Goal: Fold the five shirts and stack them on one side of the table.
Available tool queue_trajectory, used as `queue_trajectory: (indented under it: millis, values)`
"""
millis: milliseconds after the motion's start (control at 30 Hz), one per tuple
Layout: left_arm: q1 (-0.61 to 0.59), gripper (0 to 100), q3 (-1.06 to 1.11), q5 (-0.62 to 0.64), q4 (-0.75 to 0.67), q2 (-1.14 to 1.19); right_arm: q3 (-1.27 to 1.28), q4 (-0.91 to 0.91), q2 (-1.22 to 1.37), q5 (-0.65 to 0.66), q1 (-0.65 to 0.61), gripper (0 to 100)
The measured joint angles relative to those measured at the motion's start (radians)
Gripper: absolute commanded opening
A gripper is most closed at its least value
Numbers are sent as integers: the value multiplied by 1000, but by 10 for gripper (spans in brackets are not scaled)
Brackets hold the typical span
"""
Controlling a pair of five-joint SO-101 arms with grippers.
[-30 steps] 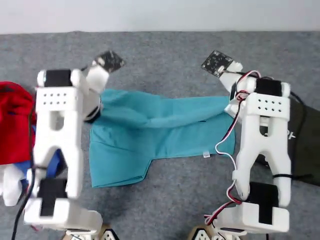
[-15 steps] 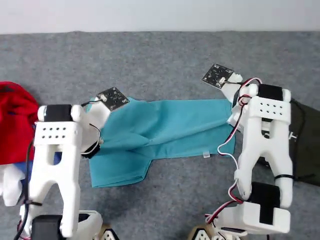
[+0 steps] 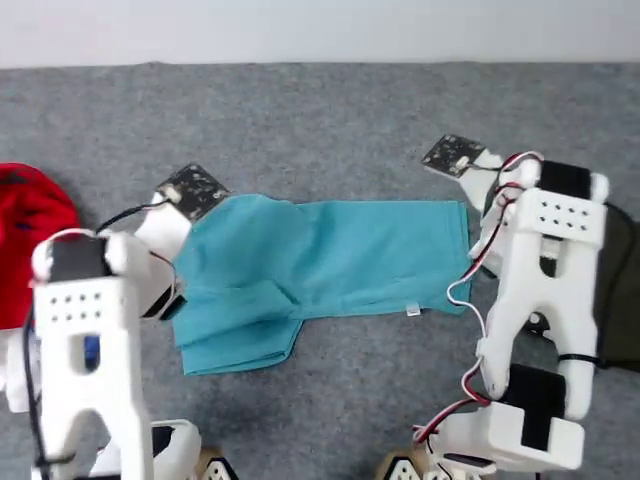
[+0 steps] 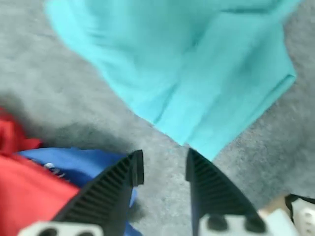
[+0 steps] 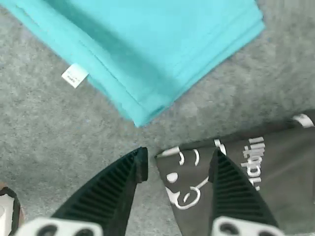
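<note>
The teal shirt (image 3: 330,255), centre frame, looks soft, light and floppy; I'd pinch its edge corners. Left claw (image 4: 165,160) and right claw (image 5: 179,157) both gape empty.

open table (image 3: 320,110) runs along the far edge; teal shirt (image 3: 340,255) fills the middle, red shirt (image 3: 28,235) blocks the left edge, dark shirt (image 3: 622,290) the right.

Seen from above, my two arms stood side by side, each bent at the elbow. My left arm (image 3: 90,330) angled its wrist forward and slightly inward. The left gripper (image 4: 165,164) pointed down, jaws a little apart and nothing between them. My right arm (image 3: 545,260) extended straight ahead. The right gripper (image 5: 179,160) also faced down, jaws spread wider, gripping nothing.
</note>
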Motion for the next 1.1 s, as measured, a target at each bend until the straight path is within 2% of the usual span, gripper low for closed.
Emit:
queue_trajectory:
  millis: [167,300,367,533,733,1100]
  values:
    - [0,137,9,8,-17,-104,-34,-23,0,-6,-8,112]
    - [0,23,40,187,-170,-91,-14,-173,0,-97,-69,7]
    - [2,5,43,287,-253,-46,28,-270,5,-158,-106,15]
    - [40,6,32,400,-379,155,55,-457,100,-298,-167,9]
    - [89,6,-110,476,-450,416,21,-555,281,-431,-175,9]
    - [103,6,-483,483,-462,891,-215,-560,614,-456,-175,9]
